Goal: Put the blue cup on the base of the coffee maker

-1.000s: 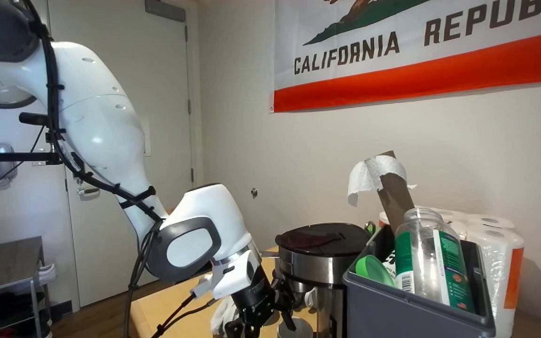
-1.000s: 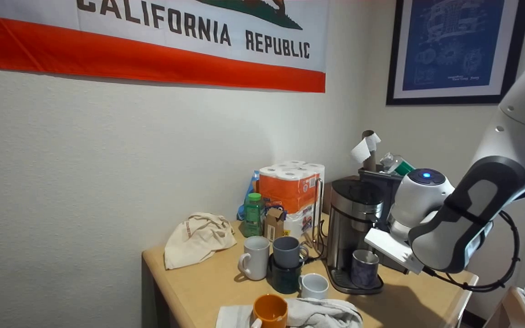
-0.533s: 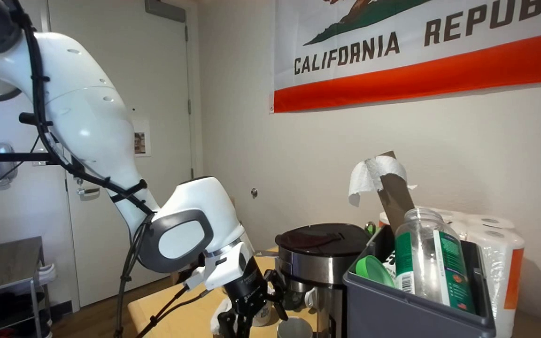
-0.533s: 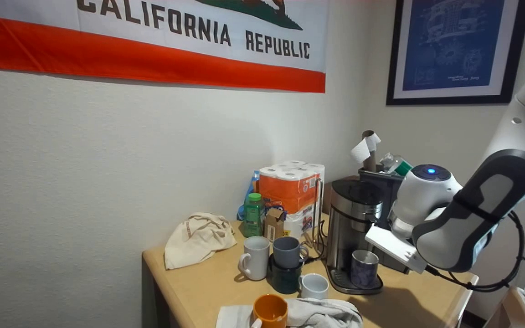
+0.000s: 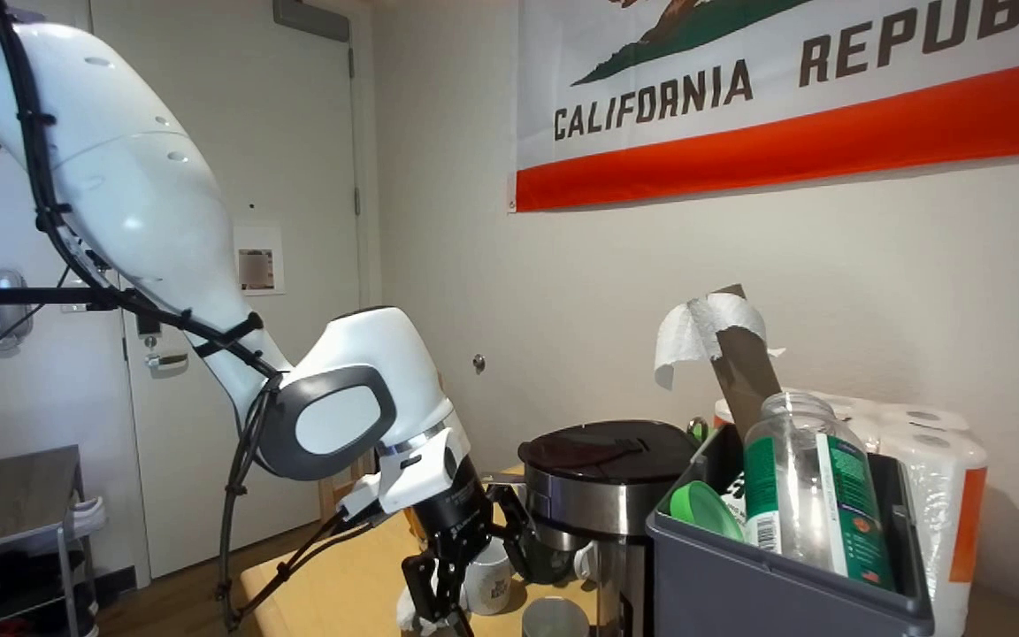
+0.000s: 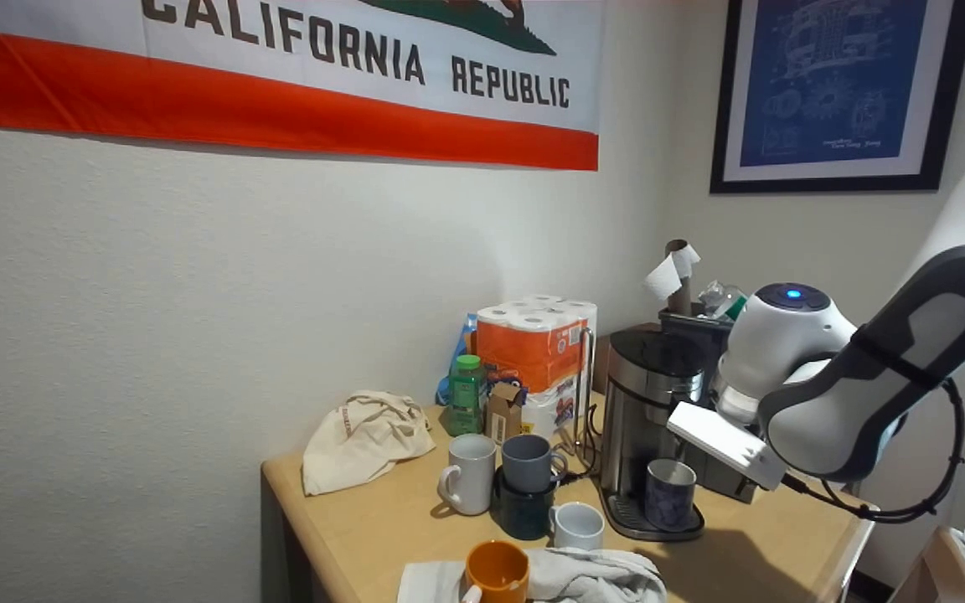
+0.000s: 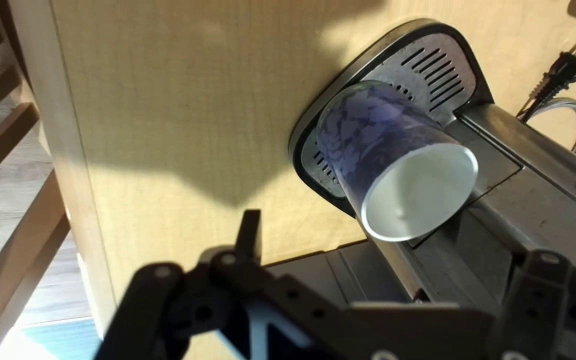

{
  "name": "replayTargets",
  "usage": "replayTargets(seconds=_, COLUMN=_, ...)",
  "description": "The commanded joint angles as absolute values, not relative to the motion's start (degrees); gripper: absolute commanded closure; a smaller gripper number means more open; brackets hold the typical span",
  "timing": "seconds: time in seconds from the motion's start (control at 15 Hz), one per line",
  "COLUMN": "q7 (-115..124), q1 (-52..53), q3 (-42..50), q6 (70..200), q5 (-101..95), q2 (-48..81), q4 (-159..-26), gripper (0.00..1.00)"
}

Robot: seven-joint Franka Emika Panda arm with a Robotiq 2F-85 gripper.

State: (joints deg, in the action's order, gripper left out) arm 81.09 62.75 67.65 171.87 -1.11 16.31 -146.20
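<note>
The blue cup (image 6: 669, 496) is purple-blue with a mottled pattern and a white inside. It stands upright on the slotted base (image 7: 435, 70) of the coffee maker (image 6: 626, 435), which is black and steel. The cup also shows in the wrist view (image 7: 378, 130) and, cut by the lower edge, in an exterior view (image 5: 554, 617). My gripper (image 7: 395, 245) is open and empty, with its fingers wide apart. In an exterior view the gripper (image 5: 487, 597) is above and beside the cup, apart from it. Elsewhere the fingers are hidden behind the arm.
A grey bin (image 5: 775, 588) with a clear jar stands beside the coffee maker. A small white mug (image 6: 579, 528), a mug stack (image 6: 526, 463), an orange cup (image 6: 497, 571) and a towel (image 6: 596, 578) are nearby. A plug (image 7: 565, 70) lies near the base.
My arm has risen and drawn back from the cup, leftward in an exterior view. The cup has stayed on the base. The gripper looks open throughout.
</note>
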Motion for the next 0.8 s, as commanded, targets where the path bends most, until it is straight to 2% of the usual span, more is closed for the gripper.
replayTargets(seconds=0.0, q7=78.65, q1=66.65, q3=71.46, q6=167.62, q5=-4.18, q2=11.91, q4=-145.85, gripper=0.0)
replayTargets(seconds=0.73, q7=74.35, q1=77.69, q3=78.08, q6=158.91, q5=-15.91, q2=5.71, q4=-139.97, gripper=0.0)
